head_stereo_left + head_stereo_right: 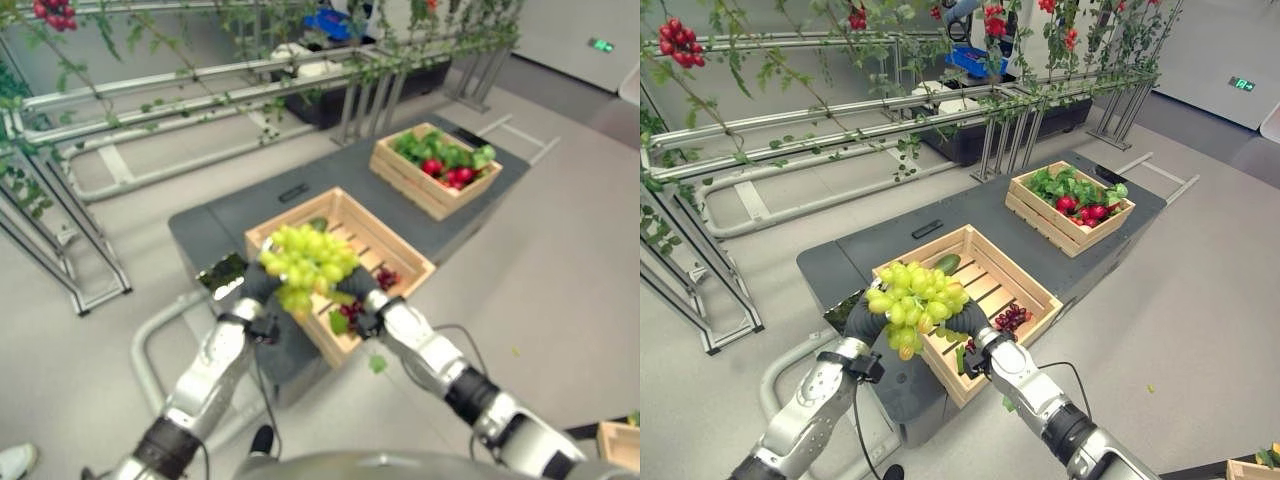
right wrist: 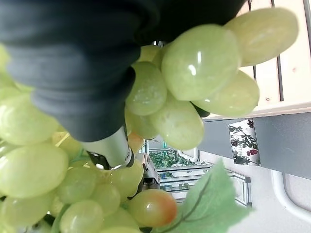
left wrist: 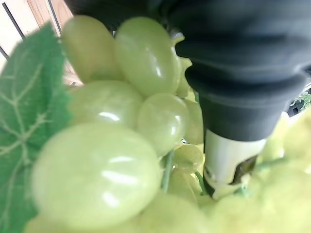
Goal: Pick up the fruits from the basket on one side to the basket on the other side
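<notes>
A big bunch of green grapes [image 1: 305,262] hangs above the near wooden crate [image 1: 412,256], held by my right hand. My left hand [image 1: 256,288] is opening to let go at the bunch's left side. My right hand [image 1: 362,300] clasps it from the right. In the left wrist view the grapes [image 3: 97,170] and a leaf crowd against the hand's dark cover [image 3: 243,58]. The right wrist view shows a finger [image 2: 114,150] dug in among the grapes [image 2: 199,63]. Inside the near crate lie dark red grapes [image 1: 1012,318]. A second crate [image 1: 408,186], with green leaves and red fruit [image 1: 455,175], stands farther right.
Both crates rest on a dark grey platform [image 1: 230,215]. A small picture card [image 1: 840,310] lies at its near left corner. Metal trellis frames [image 1: 120,100] with vines and red berries [image 1: 55,12] run along the back and left. Pale floor surrounds the platform.
</notes>
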Controlling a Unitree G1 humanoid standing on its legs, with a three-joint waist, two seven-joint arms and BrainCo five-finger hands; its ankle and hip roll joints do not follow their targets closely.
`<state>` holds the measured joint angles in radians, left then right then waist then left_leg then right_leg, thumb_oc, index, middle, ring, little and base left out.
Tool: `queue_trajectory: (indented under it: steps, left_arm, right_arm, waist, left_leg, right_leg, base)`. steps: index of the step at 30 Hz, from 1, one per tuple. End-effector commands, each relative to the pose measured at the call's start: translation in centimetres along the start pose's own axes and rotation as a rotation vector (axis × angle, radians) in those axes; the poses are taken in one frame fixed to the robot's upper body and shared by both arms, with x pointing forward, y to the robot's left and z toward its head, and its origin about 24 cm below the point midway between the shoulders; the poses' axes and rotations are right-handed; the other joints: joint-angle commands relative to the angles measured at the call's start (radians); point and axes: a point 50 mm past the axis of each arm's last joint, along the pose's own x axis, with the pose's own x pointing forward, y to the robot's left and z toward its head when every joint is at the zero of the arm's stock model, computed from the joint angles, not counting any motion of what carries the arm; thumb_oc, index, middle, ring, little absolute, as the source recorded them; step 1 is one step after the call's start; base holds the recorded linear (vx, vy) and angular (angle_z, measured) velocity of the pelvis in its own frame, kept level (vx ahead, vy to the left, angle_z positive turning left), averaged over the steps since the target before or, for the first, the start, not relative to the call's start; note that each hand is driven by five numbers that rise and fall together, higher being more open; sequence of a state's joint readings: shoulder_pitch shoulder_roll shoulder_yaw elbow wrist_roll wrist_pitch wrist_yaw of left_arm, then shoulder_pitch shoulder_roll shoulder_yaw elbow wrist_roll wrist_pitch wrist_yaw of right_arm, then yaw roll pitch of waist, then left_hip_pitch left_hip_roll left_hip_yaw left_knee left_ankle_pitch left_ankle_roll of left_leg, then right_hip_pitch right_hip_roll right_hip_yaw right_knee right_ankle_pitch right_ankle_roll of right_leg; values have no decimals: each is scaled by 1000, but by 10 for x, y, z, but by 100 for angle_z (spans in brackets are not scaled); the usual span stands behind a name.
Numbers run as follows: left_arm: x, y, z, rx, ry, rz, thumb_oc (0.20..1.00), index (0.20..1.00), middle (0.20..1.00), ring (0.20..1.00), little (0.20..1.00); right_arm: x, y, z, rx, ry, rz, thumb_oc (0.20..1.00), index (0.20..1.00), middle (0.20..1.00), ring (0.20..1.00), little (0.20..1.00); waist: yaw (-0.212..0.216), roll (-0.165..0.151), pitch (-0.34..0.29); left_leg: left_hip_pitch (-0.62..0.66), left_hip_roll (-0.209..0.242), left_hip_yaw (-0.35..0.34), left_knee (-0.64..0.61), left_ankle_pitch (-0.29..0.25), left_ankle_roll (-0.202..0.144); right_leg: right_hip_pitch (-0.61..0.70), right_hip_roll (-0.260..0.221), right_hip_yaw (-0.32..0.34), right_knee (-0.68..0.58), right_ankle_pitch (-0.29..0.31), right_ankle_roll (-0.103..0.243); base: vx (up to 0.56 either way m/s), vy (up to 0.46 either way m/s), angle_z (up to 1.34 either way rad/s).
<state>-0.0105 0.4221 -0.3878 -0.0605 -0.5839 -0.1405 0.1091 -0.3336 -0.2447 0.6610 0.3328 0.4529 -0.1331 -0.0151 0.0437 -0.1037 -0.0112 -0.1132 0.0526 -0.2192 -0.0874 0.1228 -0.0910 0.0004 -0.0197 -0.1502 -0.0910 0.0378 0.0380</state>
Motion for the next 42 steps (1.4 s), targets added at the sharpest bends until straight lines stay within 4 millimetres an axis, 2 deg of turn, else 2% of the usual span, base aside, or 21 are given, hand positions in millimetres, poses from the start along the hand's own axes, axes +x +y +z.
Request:
queue_trajectory:
  steps: [1,3,9,10,11,13,15,21,24,25,26,27,29,30,32,33,34,35,38,41,42]
  left_arm:
    - [14,-17,34,-50,-208,-74,1000,1000,1000,1000,1000]
    - [12,-14,34,-54,-214,-57,1000,1000,1000,1000,1000]
    - [-15,26,32,-14,-216,112,1000,1000,1000,1000,1000]
    - [-16,26,31,-14,-215,113,1000,1000,1000,1000,1000]
    - [-26,39,30,9,-214,175,1000,1000,1000,1000,1000]
    - [-31,44,28,16,-207,204,1000,1000,1000,1000,1000]
    - [-46,59,16,12,-165,295,1000,1000,1000,1000,1000]
    - [-65,77,-4,123,-57,377,1000,1000,1000,1000,1000]
    - [-87,94,-38,301,160,424,1000,1000,1000,1000,1000]
    - [-87,94,-39,303,160,424,1000,1000,1000,1000,1000]
    - [-93,99,-49,364,228,427,1000,1000,1000,1000,1000]
    - [-101,102,-66,415,328,430,1000,1000,1000,1000,1000]
    - [-140,110,-121,482,677,448,1000,1000,1000,1000,1000]
    - [-152,110,-138,535,789,432,1000,1000,1000,1000,1000]
    - [-175,109,-158,555,944,432,1000,1000,1000,1000,1000]
    - [-175,109,-158,555,944,432,1000,1000,1000,1000,1000]
    - [-196,110,-168,573,1059,455,1000,1000,1000,1000,1000]
    - [-231,106,-182,526,1245,510,1000,1000,1000,1000,1000]
    - [-267,105,-185,435,1387,624,1000,1000,1000,1000,1000]
    - [-263,110,-183,476,1364,609,1000,1000,1000,1000,1000]
    - [-252,112,-181,534,1329,559,1000,1000,1000,1000,1000]
  right_arm:
    - [18,10,37,26,-189,5,200,200,200,200,200]
    - [17,8,37,24,-189,-4,200,200,200,200,200]
    - [-1,-21,28,-17,-175,-117,200,200,200,200,200]
    - [-1,-21,28,-16,-175,-117,200,200,200,200,200]
    - [-9,-31,27,-40,-174,-152,200,200,200,200,200]
    - [-13,-36,26,-48,-170,-171,200,200,200,200,200]
    - [-26,-50,24,-65,-169,-225,200,200,200,200,200]
    - [-44,-68,18,-86,-151,-303,200,200,200,200,200]
    - [-60,-79,13,-115,-130,-345,200,200,200,200,200]
    - [-60,-79,13,-116,-129,-346,200,200,200,200,200]
    - [-64,-81,13,-124,-128,-357,200,200,200,200,200]
    - [-68,-83,13,-131,-129,-364,200,200,200,200,200]
    - [-79,-86,13,-132,-132,-378,200,200,200,200,200]
    - [-84,-87,15,-140,-138,-379,200,200,200,200,200]
    - [-92,-86,16,-141,-144,-385,200,200,200,200,200]
    - [-92,-86,16,-141,-144,-385,200,200,200,200,200]
    - [-99,-87,16,-139,-150,-399,200,200,200,200,200]
    - [-110,-89,18,-138,-160,-418,200,200,200,200,200]
    - [-128,-90,16,-123,-152,-459,200,200,200,200,200]
    - [-138,-95,21,-132,-174,-498,200,200,200,200,200]
    - [-140,-98,24,-140,-193,-517,200,200,200,200,200]
  waist:
    - [12,-39,-29]
    - [13,-40,-29]
    - [29,-44,-24]
    - [28,-44,-25]
    - [33,-46,-22]
    - [36,-45,-22]
    - [44,-48,-19]
    - [52,-47,-10]
    - [52,-44,-8]
    - [53,-43,-8]
    - [52,-41,-7]
    - [50,-40,-7]
    - [30,-36,-8]
    - [23,-32,-9]
    - [13,-31,-10]
    - [13,-31,-10]
    - [2,-32,-9]
    - [-10,-31,-8]
    - [-27,-29,-2]
    - [-39,-25,2]
    - [-48,-20,13]
  left_leg:
    - [97,-26,47,0,-150,56]
    - [97,-26,46,0,-150,56]
    - [102,-30,45,0,-152,58]
    - [102,-30,45,0,-153,58]
    - [103,-31,44,0,-153,59]
    - [104,-32,45,0,-154,60]
    - [107,-36,44,0,-155,63]
    - [107,-43,48,0,-153,69]
    - [110,-53,52,0,-154,77]
    - [110,-53,52,0,-155,77]
    - [111,-56,53,0,-155,79]
    - [113,-58,57,1,-155,82]
    - [112,-65,65,1,-153,88]
    - [113,-69,69,3,-154,91]
    - [113,-73,76,3,-156,95]
    - [113,-73,76,3,-156,95]
    - [113,-76,80,3,-156,97]
    - [110,-80,87,4,-158,101]
    - [95,-87,102,1,-151,106]
    - [68,-86,119,0,-143,108]
    - [34,-77,143,1,-133,107]
  right_leg:
    - [4,-19,10,14,-45,71]
    - [5,-19,10,14,-44,71]
    - [11,-22,4,14,-43,74]
    - [11,-22,4,14,-43,74]
    - [13,-23,2,15,-43,76]
    - [14,-25,2,14,-42,77]
    - [18,-29,0,14,-39,79]
    - [18,-33,2,14,-34,82]
    - [19,-41,7,16,-28,88]
    - [20,-42,7,16,-28,89]
    - [19,-43,9,17,-26,90]
    - [19,-46,12,20,-25,92]
    - [11,-51,26,28,-21,96]
    - [6,-53,34,34,-20,98]
    - [-2,-53,46,40,-18,98]
    - [-2,-53,46,40,-18,98]
    - [-8,-54,55,44,-14,100]
    - [-20,-55,70,50,-10,103]
    - [-46,-54,94,45,14,107]
    - [-78,-50,121,25,51,118]
    - [-121,-52,145,18,92,134]
  base:
    - [0,0,0]
    - [15,-3,0]
    - [5,1,0]
    - [0,0,0]
    - [0,0,0]
    - [0,16,0]
    - [-4,31,0]
    - [-27,46,1]
    - [-17,64,-1]
    - [-8,48,-2]
    - [-7,53,-2]
    - [-26,99,-2]
    - [-36,124,-9]
    - [-24,105,-17]
    - [-14,70,-12]
    - [-23,53,-7]
    - [-42,83,-17]
    - [-53,111,-21]
    - [-69,92,-8]
    - [-116,43,-39]
    - [-185,-5,-22]
